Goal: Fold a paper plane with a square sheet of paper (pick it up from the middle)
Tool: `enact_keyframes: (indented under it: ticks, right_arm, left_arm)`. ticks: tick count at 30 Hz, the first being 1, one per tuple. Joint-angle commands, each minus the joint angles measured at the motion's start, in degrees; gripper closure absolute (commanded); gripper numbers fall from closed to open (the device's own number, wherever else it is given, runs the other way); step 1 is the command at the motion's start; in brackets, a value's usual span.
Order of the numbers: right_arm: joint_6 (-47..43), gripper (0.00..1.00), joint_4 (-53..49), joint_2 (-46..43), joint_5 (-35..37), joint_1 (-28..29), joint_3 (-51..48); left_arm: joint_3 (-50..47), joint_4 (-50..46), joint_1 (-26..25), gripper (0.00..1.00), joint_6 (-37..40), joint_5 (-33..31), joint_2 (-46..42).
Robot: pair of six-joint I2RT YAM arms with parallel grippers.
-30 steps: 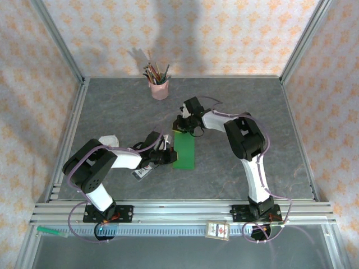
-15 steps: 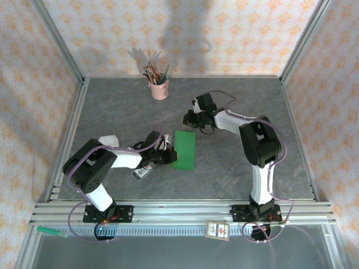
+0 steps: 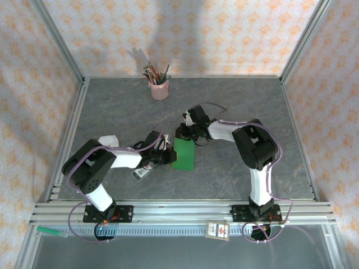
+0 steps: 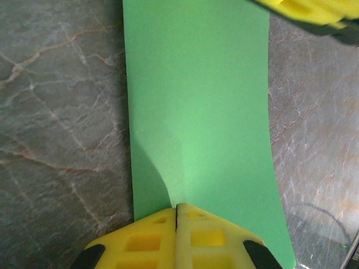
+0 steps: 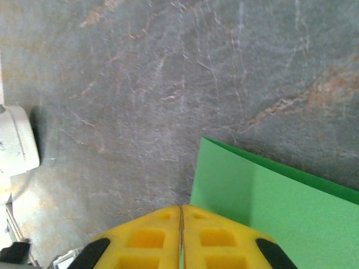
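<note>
Entry, current frame. The green paper sheet (image 3: pixel 184 154) lies on the grey stone-patterned table (image 3: pixel 241 101), about midway between the two arms. It is a narrow rectangle with its long side running away from the bases. From the right wrist I see a second, darker green edge along its far side, so it looks doubled over.

Left gripper (image 3: pixel 168 157) is at the sheet's left long edge. On the left wrist view its yellow jaws (image 4: pixel 176 208) are pressed together with no gap. The sheet's (image 4: pixel 196 101) edge runs into them and bows up slightly there, with a shadow underneath. I log it as pinching the paper.

Right gripper (image 3: pixel 183 136) sits at the far end of the sheet. On its own camera the jaws (image 5: pixel 181 208) are also closed tight, right at a corner of the sheet (image 5: pixel 269 213). I cannot tell whether any paper is caught between them. One of its yellow fingers (image 4: pixel 305 8) shows at the top of the left wrist view, just over the sheet's far end.

Also on the table: a pink cup of pencils (image 3: pixel 160 89) near the back wall, well apart from the sheet. A small white dark-bordered card (image 3: pixel 141 173) lies beside the left gripper.
</note>
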Motion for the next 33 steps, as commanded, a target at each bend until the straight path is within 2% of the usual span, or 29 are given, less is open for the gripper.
enact_keyframes:
  ticks: [1,8,14,16,19,26,33]
  right_arm:
    - [-0.86,0.91,0.17,2.30,1.10,0.16,-0.80]
    - [-2.52,0.92,-1.13,3.02,4.24,-0.27,-3.31]
    - [-3.03,0.92,-1.04,3.02,5.44,-0.29,-5.62]
    - [-3.00,0.92,-0.87,2.99,5.71,-0.35,-6.03]
    - [-2.88,0.92,-0.62,2.89,5.67,-0.34,-6.39]
    - [-2.84,0.92,-0.74,2.40,6.36,-0.34,-6.90]
    - [-0.85,0.93,-0.08,2.32,7.28,-0.35,-7.99]
  left_arm:
    - [-2.07,-12.94,0.25,1.00,0.94,-5.11,1.64]
    - [1.79,-12.69,0.27,1.00,0.25,-2.51,-0.65]
    - [7.11,-11.98,0.84,0.81,-0.32,-0.73,-2.86]
    - [7.93,-10.36,1.42,0.80,-1.02,0.26,-2.62]
    - [9.43,-8.84,2.37,0.81,-1.43,1.39,-1.06]
    - [12.02,-8.44,4.73,0.93,0.17,1.84,3.44]
    - [10.67,-7.31,3.70,0.94,0.65,3.72,5.60]
